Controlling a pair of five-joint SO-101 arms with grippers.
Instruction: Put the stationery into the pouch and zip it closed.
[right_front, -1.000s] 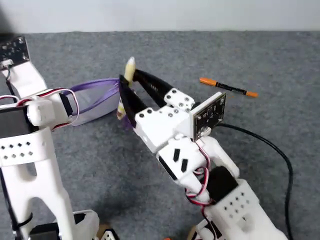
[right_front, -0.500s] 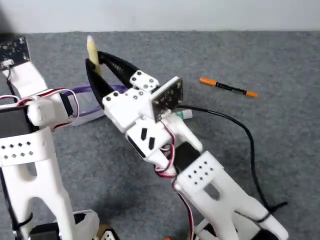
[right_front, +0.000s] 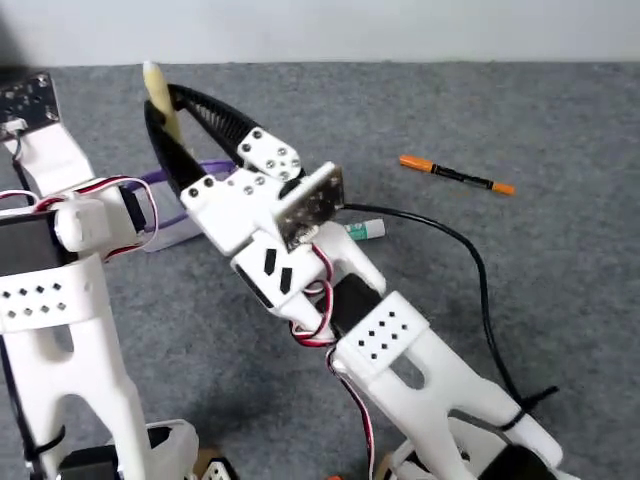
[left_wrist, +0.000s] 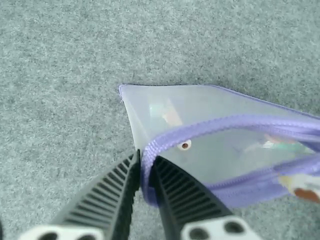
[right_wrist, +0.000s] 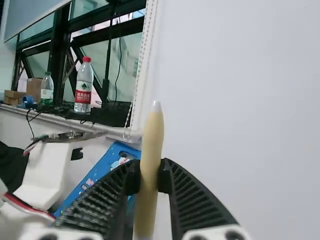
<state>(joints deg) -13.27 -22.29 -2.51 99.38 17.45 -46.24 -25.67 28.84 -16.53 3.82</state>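
Note:
A translucent pouch (left_wrist: 210, 130) with a purple zipper lies open on the grey carpet. My left gripper (left_wrist: 145, 167) is shut on its zipper edge near one corner. In the high view the pouch (right_front: 215, 168) shows between the two arms. My right gripper (right_front: 160, 105) is raised above the pouch's far side, shut on a cream pen (right_front: 152, 78). The right wrist view has the same cream pen (right_wrist: 150, 145) upright between the fingers. An orange pen (right_front: 455, 175) lies at the far right. A small white and green stick (right_front: 365, 230) lies beside the right arm.
The left arm's white body (right_front: 60, 290) stands at the near left. A black cable (right_front: 480, 290) loops over the carpet on the right. Some items show faintly inside the pouch in the left wrist view.
My right gripper swung left and farther back with the cream pen, from beside the pouch's mouth to above its far side. The white and green stick came into view. The left arm stayed still.

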